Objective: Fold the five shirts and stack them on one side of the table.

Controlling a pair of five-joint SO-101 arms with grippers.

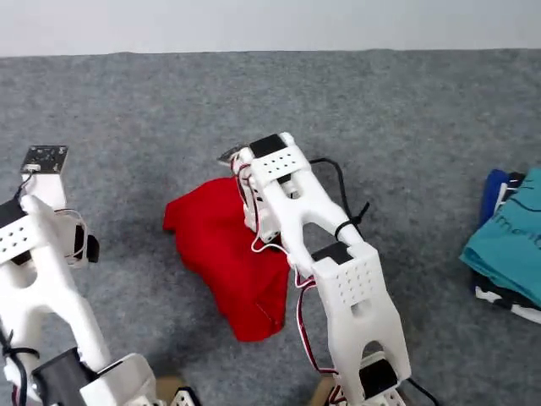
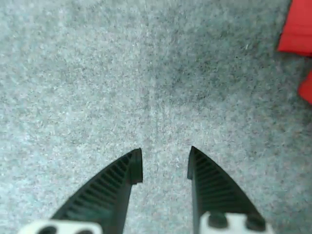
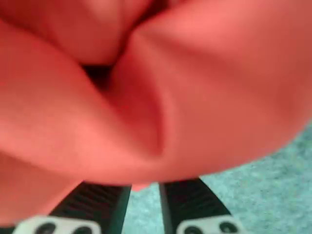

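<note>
The right pincer [image 3: 145, 187], narrowed to a slit, clamps a bunched fold of the red shirt [image 1: 228, 254], which lies crumpled in the middle of the grey counter [image 1: 380, 110] beneath that arm. The left pincer [image 2: 165, 163] hangs half open and empty above bare surface, well apart from the shirt. A stack of folded shirts [image 1: 511, 245] sits at the counter's far right edge.
</note>
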